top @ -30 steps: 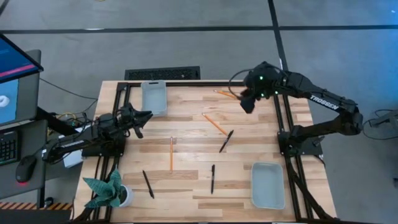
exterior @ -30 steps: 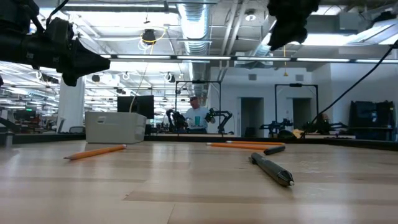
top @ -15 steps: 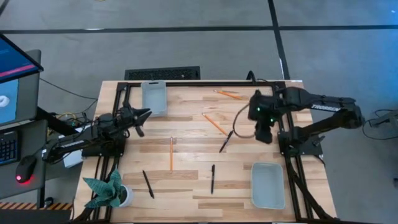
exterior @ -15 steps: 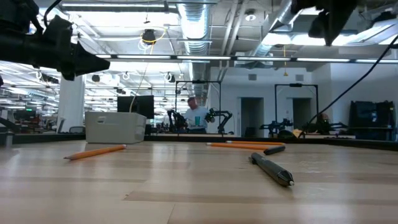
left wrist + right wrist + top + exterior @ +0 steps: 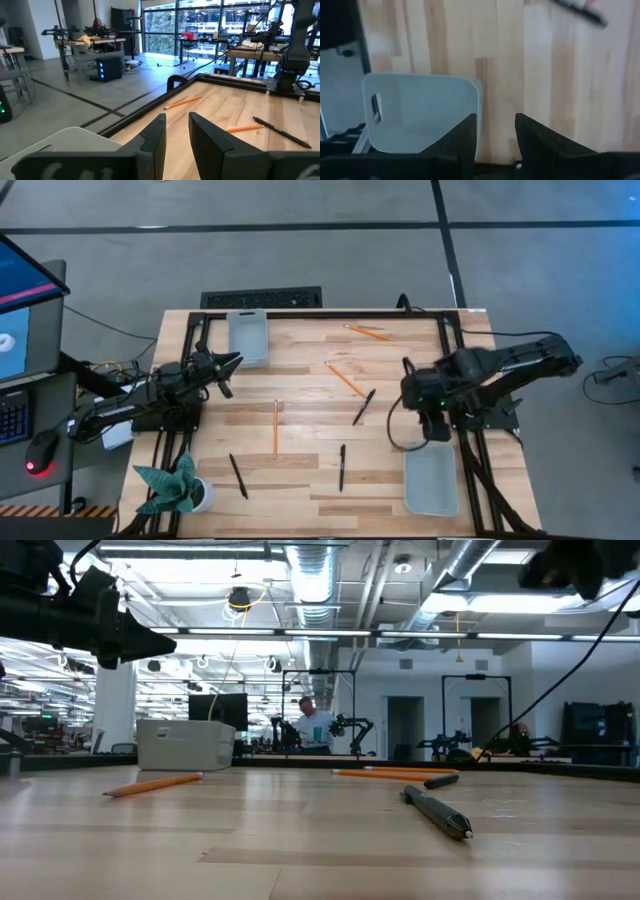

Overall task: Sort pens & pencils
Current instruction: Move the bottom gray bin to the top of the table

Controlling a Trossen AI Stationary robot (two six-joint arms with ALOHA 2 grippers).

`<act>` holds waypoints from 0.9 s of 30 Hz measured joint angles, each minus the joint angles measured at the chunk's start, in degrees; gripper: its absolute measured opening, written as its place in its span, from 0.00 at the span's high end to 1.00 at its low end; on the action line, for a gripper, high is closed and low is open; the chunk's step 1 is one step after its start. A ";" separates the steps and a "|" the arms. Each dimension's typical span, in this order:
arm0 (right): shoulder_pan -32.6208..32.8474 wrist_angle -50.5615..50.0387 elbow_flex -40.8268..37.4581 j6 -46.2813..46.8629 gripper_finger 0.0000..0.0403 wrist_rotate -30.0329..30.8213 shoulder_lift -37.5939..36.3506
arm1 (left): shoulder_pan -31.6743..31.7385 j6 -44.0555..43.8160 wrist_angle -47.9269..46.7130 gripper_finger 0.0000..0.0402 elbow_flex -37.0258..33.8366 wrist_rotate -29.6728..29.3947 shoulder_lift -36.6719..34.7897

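Note:
Three black pens lie flat on the wooden table: one mid-table, two nearer the front. Three orange pencils also lie flat: one at the far right, one in the middle, one left of centre. My right gripper hangs open and pointing down over the far end of the near-right tray, nothing between its fingers. My left gripper waits level at the table's left edge, open by a narrow gap, holding nothing.
A second grey tray stands at the far left corner. A potted plant sits at the near left corner. Black frame rails run along the table's sides. In the low view a person shows far behind the table.
My right gripper has swung from over the far-right pencil toward the table's near edge, sinking a little and tipping to point more steeply down. It now hangs over the near-right tray's far end. Its fingers stayed open and carried nothing. No pen or pencil moved.

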 joint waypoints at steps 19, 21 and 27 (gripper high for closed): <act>9.23 13.63 -15.28 7.59 0.61 -0.60 6.56 | 0.02 -1.06 -0.22 0.82 0.00 -0.12 0.03; 9.61 15.77 -15.93 7.97 0.61 -0.90 7.73 | 0.02 -0.81 -0.24 0.82 0.00 -0.10 0.07; 9.77 20.20 -17.90 7.97 0.61 -1.66 10.21 | 0.00 -0.72 -0.24 0.82 0.00 -0.15 0.54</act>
